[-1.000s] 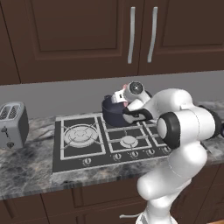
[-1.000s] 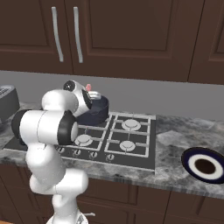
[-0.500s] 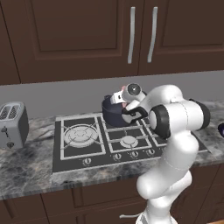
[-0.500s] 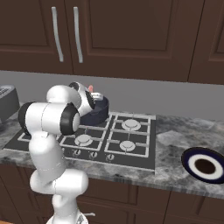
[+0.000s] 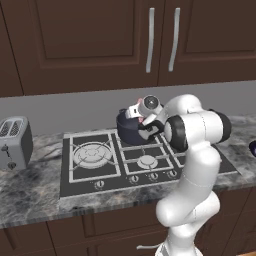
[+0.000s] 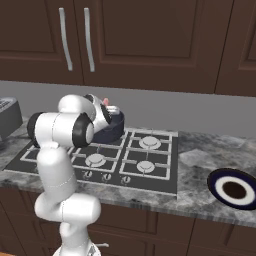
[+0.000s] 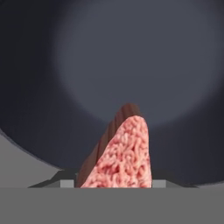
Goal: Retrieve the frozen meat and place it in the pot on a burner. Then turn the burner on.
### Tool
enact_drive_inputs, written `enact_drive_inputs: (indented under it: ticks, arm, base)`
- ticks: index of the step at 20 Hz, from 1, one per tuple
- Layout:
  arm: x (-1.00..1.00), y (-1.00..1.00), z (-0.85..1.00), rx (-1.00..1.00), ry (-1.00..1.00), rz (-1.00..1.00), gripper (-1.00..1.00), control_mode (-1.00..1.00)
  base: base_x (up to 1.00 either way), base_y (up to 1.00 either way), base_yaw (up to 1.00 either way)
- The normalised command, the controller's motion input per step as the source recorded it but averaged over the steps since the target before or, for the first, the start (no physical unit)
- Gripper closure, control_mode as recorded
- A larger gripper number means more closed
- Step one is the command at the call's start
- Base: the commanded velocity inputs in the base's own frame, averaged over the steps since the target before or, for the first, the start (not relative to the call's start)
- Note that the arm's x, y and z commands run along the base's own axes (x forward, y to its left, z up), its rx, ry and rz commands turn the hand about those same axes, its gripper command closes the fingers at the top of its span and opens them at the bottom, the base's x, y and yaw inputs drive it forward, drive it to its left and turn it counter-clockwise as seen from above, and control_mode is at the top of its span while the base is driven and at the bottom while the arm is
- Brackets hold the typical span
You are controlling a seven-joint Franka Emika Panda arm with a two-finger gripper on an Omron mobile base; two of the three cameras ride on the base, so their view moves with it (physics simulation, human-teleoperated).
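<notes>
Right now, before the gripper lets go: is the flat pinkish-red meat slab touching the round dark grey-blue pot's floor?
Cannot tell. In the hand view the meat slab stands out over the pot; neither contact nor a gap shows.

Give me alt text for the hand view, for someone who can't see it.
A slab of pinkish-red frozen meat juts up from the bottom edge, held over the dark grey-blue inside of the pot. A strip of lighter grey surface shows at the lower left.

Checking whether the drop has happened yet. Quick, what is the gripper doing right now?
Gripper: shut on the frozen meat, held over the inside of the pot; not released yet.
</notes>
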Motion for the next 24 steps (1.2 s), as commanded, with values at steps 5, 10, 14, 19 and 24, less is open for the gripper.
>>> enact_drive_inputs:
  ticks: [5,10,14,19,24]
  arm:
    - [0.15,0.00,-0.11,0.00,0.00,0.00,1.00,-1.00]
    - [0.20,0.01,-0.25,0.00,0.01,0.00,1.00,-1.00]
    - [0.13,0.00,-0.18,0.00,0.02,0.00,1.00,-1.00]
    - [0.03,0.02,-0.05,0.00,0.00,0.00,-1.00,-1.00]
    - [0.00,0.03,0.00,0.00,-0.01,0.00,-1.00,-1.00]
  base:
    - [0.00,0.00,0.00]
    - [0.00,0.00,0.00]
    - [0.00,0.00,0.00]
    - [0.00,0.00,0.00]
    - [0.00,0.00,0.00]
